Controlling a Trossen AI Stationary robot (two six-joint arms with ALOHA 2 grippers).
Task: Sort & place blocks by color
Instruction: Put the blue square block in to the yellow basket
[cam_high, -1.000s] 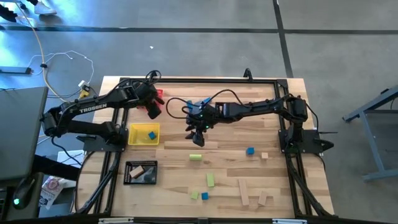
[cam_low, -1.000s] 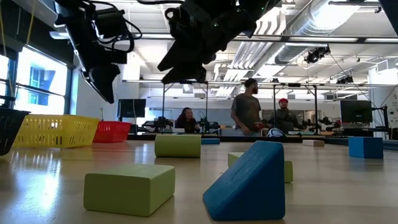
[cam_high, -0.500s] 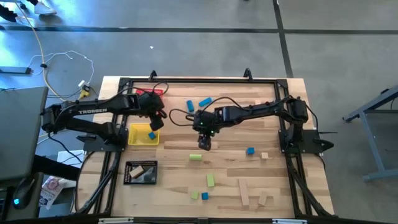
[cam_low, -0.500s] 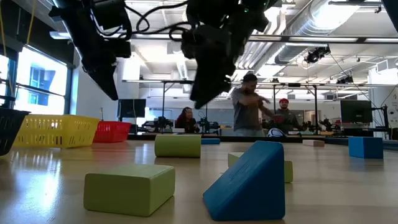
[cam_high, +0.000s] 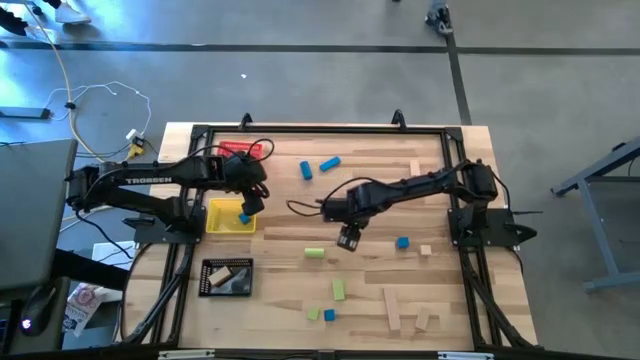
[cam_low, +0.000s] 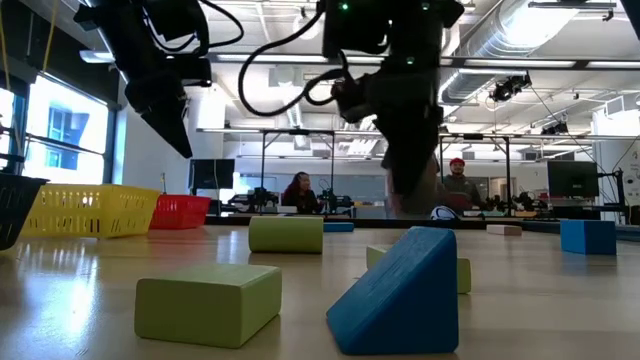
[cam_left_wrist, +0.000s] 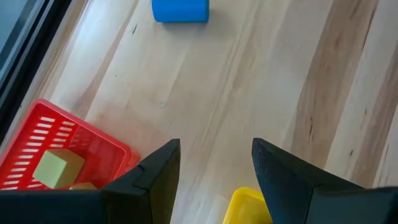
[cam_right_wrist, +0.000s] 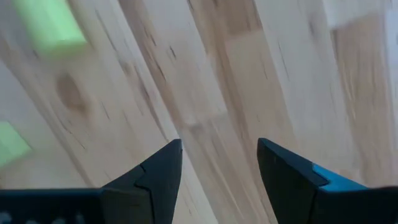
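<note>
I see sorting barely begun: one blue block (cam_high: 244, 216) in yellow tray (cam_high: 218, 222), green block (cam_left_wrist: 58, 168) in red tray (cam_left_wrist: 37, 144); rest strewn mid-table toward near edge; left gripper (cam_high: 250, 204), right gripper (cam_high: 347, 240) jaws released, empty

Overhead cam is looking straight down, taking in the whole desk (cam_high: 380, 290) from well up. Low cam is sitting at desktop level, staring across into the room. Each wrist cam is peering close at the wood. Overhead and low are both catching the yellow tray (cam_high: 222, 222).
</note>
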